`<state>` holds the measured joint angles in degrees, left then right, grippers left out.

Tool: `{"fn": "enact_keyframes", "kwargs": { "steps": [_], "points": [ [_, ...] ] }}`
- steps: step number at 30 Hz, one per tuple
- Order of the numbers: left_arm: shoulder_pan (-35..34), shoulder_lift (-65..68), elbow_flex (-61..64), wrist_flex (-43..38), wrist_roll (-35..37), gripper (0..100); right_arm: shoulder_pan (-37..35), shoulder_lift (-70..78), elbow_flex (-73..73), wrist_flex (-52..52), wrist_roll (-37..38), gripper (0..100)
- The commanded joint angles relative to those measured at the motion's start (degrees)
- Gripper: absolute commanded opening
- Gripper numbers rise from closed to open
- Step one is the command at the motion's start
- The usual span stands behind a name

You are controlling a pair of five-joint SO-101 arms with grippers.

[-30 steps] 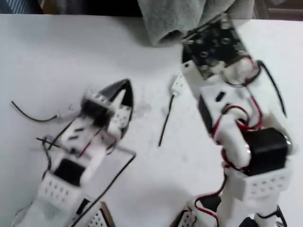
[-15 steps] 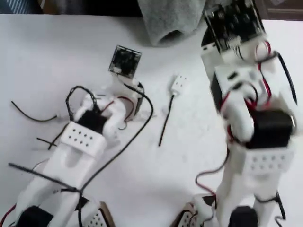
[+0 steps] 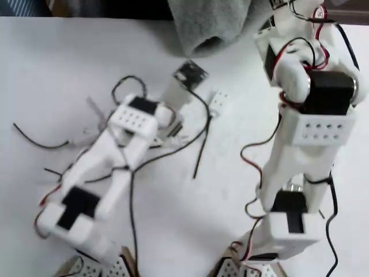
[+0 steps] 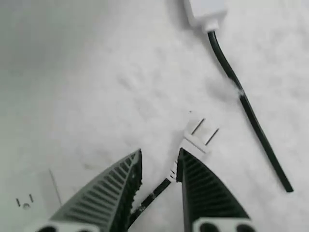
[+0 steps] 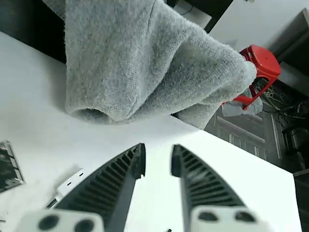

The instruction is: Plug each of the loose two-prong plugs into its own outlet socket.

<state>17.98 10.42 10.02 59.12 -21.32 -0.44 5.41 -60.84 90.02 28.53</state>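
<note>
Two white arms sit over the table (image 3: 69,63) in the high view. The left arm (image 3: 115,150) lies near a white plug (image 3: 219,102) with a black cord (image 3: 199,153). The right arm (image 3: 314,124) is up by the grey cloth (image 3: 210,23).

From the left wrist, the left gripper (image 4: 159,157) is open. A two-prong plug (image 4: 199,137) lies just past its tips (its cord runs between the fingers). An outlet socket (image 4: 26,202) lies near one finger.

From the right wrist, the right gripper (image 5: 158,150) is open and holds nothing, above the table.
</note>
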Motion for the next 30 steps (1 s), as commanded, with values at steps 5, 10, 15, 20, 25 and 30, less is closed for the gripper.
{"fn": "enact_keyframes", "kwargs": {
  "steps": [5,10,15,20,25,30],
  "points": [
    [0.6,16.7,-20.7,14.2,-9.6,14,0.3,3.3,-6.8,1.9,-0.6,13.8],
    [0.6,22.7,-28.4,19.3,-11.9,14,0.3,3.2,-6.8,1.9,-0.6,13.9],
    [0.6,26.4,-29.9,19.6,-14.5,14,0.3,3.5,-6.8,1.9,-0.6,13.9],
    [2.6,26.8,-29.9,21.5,-15.7,14,0.3,3.3,-6.8,2.0,-0.6,14.0],
    [5.4,27.3,-29.8,23.6,-17.8,14,0.6,3.2,-6.8,2.0,-0.6,13.9],
    [5.1,27.4,-29.5,23.7,-18.0,14,0.6,3.2,-6.8,2.0,-0.6,13.9]
  ]
}}
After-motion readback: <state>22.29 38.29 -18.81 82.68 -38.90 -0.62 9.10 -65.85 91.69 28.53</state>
